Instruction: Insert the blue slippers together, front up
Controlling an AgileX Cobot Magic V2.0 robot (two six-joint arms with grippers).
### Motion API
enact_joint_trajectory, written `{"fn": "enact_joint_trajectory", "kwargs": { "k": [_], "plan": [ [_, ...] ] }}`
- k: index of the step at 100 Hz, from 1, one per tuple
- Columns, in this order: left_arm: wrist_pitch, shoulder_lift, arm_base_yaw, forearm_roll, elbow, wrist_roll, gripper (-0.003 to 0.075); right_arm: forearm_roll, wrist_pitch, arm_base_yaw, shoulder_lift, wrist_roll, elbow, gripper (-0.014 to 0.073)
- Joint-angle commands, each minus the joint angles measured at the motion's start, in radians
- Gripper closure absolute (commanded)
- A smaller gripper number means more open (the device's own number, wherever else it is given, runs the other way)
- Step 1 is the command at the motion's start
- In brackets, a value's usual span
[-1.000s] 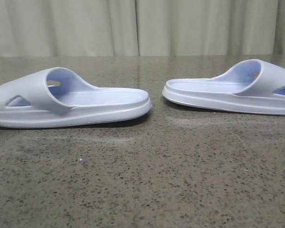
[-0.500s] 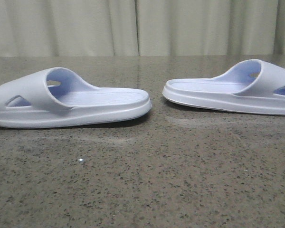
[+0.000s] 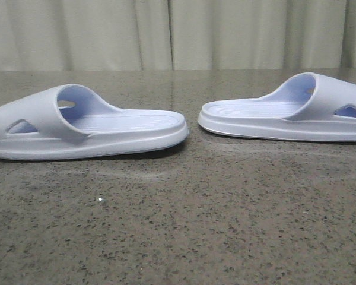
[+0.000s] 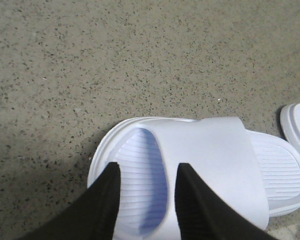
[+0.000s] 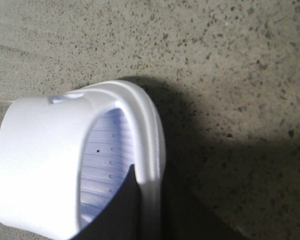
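Left blue slipper (image 3: 86,122) and right blue slipper (image 3: 285,110): laid flat on speckled stone table (image 3: 178,225), heels facing, slightly apart. Left gripper (image 4: 145,200): spread above left footbed. Right gripper (image 5: 140,210): clamped on right slipper's sidewall.

The front camera sits very low, almost level with the speckled stone table (image 3: 184,219), and looks forward across it to a pale curtain (image 3: 166,32) at the back. Both blue slippers (image 3: 86,122) run off its side edges, so it is close.

The left wrist camera looks steeply down from just above its left gripper (image 4: 146,197), whose two black fingers (image 4: 107,205) stand apart over one slipper's (image 4: 210,160) footbed. Beyond the jaws lies bare table; the second slipper's tip (image 4: 297,127) shows at the edge, which the front view shares.

The right wrist camera is nearer still: a slipper (image 5: 50,155) fills the lower left, its rim between two dark fingers (image 5: 117,210).
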Motion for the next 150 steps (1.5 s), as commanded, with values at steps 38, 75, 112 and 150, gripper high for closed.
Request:
{"fn": "enact_joint_trajectory", "kwargs": {
  "k": [38,75,112,150],
  "plan": [
    [0.352,0.114,0.256,-0.221,-0.032,0.153,0.0477,0.072,0.071,-0.009,-0.064,-0.015,-0.025,0.07],
    [0.42,0.233,0.285,-0.246,-0.034,0.251,0.0471,0.076,0.081,-0.009,-0.064,-0.015,-0.025,0.07],
    [0.44,0.326,0.241,-0.303,-0.036,0.315,0.0471,0.076,0.081,-0.009,-0.064,-0.02,-0.025,0.07],
    [0.385,0.356,0.183,-0.331,-0.036,0.327,0.0521,0.076,0.081,-0.009,-0.064,-0.02,-0.025,0.07]
  ]
}}
